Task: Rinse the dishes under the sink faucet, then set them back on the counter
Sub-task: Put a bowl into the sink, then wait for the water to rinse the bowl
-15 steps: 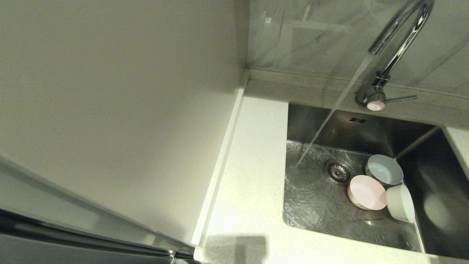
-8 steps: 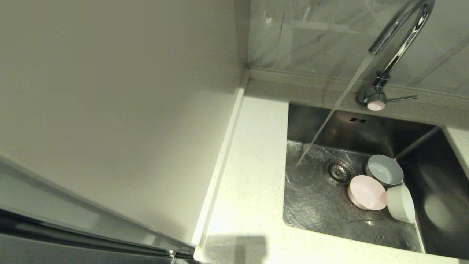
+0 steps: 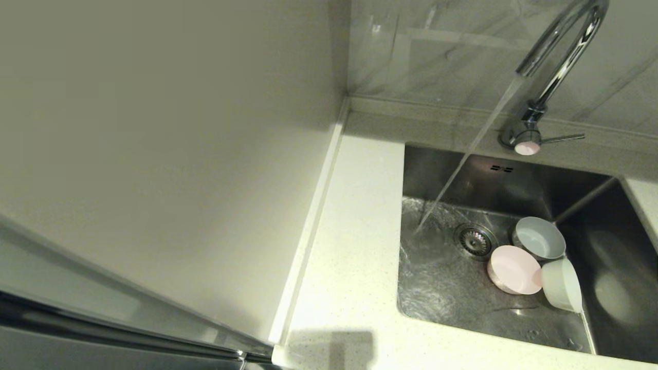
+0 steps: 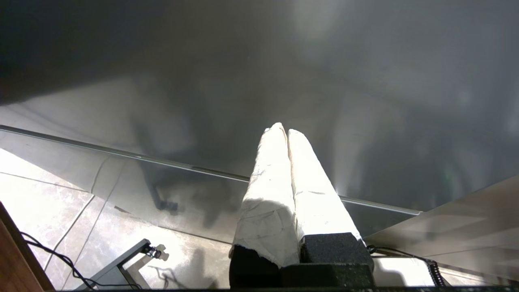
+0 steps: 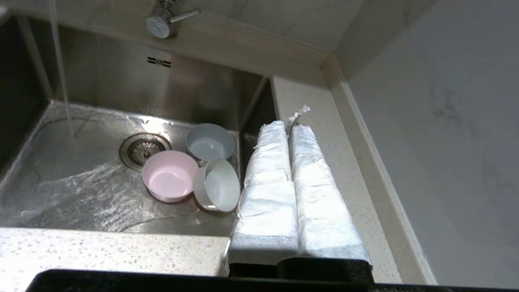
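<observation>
- Left gripper point(image 4: 284, 132): pressed together, empty, low, away from sink.
- Stream from faucet point(image 3: 558, 56) landing left of drain.
- Three bowls point(image 5: 170, 175) in sink point(image 3: 442, 288), right of drain.
- Right gripper point(image 5: 290, 125): pressed together, empty, just right of bowls; nearer arm.

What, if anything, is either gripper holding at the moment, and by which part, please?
Nothing is held. The right gripper and left gripper are shut and empty; all three bowls sit in the sink.
</observation>
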Available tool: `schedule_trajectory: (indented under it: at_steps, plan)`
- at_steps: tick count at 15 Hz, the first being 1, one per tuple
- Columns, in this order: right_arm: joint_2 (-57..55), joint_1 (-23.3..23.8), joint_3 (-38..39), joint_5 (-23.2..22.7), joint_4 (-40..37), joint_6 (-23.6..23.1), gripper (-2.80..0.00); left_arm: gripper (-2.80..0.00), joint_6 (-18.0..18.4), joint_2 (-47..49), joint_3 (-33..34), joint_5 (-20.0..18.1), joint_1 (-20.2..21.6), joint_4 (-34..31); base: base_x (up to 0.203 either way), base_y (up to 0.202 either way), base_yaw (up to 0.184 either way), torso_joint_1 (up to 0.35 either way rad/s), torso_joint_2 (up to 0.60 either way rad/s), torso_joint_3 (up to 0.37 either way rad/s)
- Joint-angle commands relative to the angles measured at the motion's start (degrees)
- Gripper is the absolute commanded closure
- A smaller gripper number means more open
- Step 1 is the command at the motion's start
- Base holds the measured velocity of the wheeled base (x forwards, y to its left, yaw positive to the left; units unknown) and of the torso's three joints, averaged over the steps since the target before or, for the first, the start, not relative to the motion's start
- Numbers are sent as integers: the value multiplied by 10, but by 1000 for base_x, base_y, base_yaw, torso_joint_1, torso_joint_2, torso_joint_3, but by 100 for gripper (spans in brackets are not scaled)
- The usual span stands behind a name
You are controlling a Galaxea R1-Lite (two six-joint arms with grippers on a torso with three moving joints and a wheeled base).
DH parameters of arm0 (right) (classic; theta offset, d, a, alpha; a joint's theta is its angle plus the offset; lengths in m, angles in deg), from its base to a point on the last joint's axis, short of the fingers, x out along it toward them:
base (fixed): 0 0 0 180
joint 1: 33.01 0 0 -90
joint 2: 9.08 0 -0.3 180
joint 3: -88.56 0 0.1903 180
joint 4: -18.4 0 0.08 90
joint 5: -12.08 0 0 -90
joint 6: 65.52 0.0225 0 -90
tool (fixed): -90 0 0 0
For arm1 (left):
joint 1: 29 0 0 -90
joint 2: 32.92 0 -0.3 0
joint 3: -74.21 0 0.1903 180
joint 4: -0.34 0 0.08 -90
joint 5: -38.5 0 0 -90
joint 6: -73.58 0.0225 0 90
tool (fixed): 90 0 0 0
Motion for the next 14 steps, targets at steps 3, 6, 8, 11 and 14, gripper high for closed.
schedule_trajectory:
  at_steps: [3,6,8,11,14]
  plan:
    - [14,-1,-3,-34,0,3,0,0,0,-2,0,0,0,0,0,0,0,0,0,0]
    - [14,-1,46,-93,-1,7,0,0,0,-2,0,1,0,0,0,0,0,0,0,0]
    - [14,-1,114,-102,0,39,0,0,0,-2,0,0,0,0,0,0,0,0,0,0]
    - [14,-1,174,-139,0,100,0,0,0,-2,0,0,0,0,0,0,0,0,0,0]
    - [14,-1,176,-201,-4,94,0,0,0,-2,0,0,-1,0,0,0,0,0,0,0]
